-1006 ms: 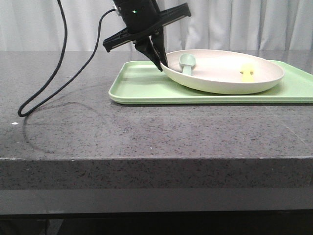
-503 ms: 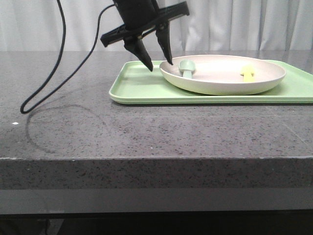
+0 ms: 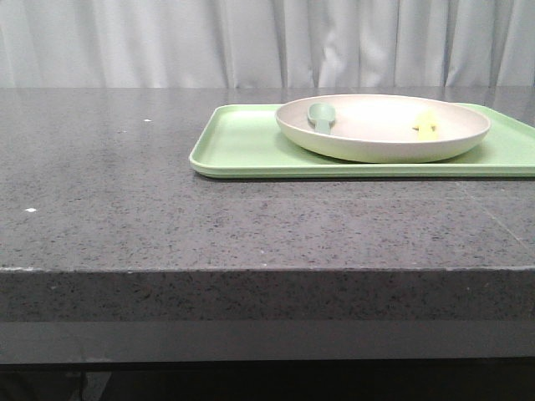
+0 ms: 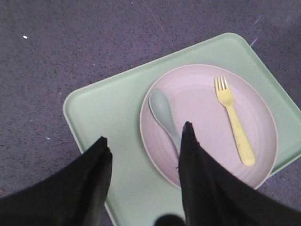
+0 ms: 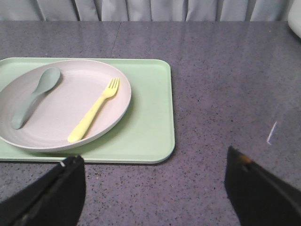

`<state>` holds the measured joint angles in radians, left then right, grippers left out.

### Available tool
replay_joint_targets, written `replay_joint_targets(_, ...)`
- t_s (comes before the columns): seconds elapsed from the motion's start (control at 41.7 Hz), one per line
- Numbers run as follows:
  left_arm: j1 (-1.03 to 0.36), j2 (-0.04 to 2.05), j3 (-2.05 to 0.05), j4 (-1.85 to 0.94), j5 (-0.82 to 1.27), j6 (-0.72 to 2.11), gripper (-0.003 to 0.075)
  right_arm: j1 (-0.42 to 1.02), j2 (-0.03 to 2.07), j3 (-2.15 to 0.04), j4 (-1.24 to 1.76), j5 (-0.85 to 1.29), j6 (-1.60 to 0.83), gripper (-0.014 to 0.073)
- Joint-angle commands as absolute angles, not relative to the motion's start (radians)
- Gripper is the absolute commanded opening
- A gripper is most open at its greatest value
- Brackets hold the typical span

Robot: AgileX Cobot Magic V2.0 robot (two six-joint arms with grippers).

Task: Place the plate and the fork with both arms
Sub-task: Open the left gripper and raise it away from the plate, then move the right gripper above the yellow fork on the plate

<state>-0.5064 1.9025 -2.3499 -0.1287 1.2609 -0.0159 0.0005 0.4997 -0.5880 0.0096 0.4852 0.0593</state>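
Note:
The cream plate (image 3: 384, 138) sits on the light-green tray (image 3: 242, 150) at the table's right. The pale-yellow fork (image 3: 427, 125) lies in the plate's right half, and a grey-green spoon (image 3: 321, 115) lies in its left half. The left wrist view shows the plate (image 4: 202, 103), fork (image 4: 235, 125) and spoon (image 4: 162, 110) from above. My left gripper (image 4: 143, 141) is open and empty, high above the plate's rim and the tray (image 4: 108, 117). My right gripper (image 5: 153, 162) is open and empty over bare table beside the tray (image 5: 150, 117); the plate (image 5: 61, 108) and fork (image 5: 94, 113) lie beyond it. Neither gripper shows in the front view.
The dark speckled stone table (image 3: 125, 209) spreads left of the tray to its front edge. A pale curtain (image 3: 251, 42) hangs behind. The spoon (image 5: 35, 96) rests in the plate in the right wrist view.
My left gripper opened off the plate's left rim, rose and left the front view. The plate, tilted up a second ago, now lies flat on the tray.

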Motion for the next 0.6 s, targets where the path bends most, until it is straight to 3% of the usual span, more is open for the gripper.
replay_joint_targets(0.0, -0.504, 1.772, -2.286, -0.122, 1.269, 0.031, 0.0337, 0.001, 0.509, -0.621, 0.0, 0.405, 0.055, 0.0624)
replay_joint_targets(0.311, -0.488, 1.471, -1.813, -0.021, 1.111, 0.078, 0.0337, 0.001, 0.509, -0.621, -0.006, 0.374, 0.055, 0.0624)
replay_joint_targets(0.575, -0.318, 1.197, -1.362, -0.124, 0.964, 0.139, 0.0337, 0.001, 0.509, -0.621, -0.005, 0.372, 0.055, 0.0624)
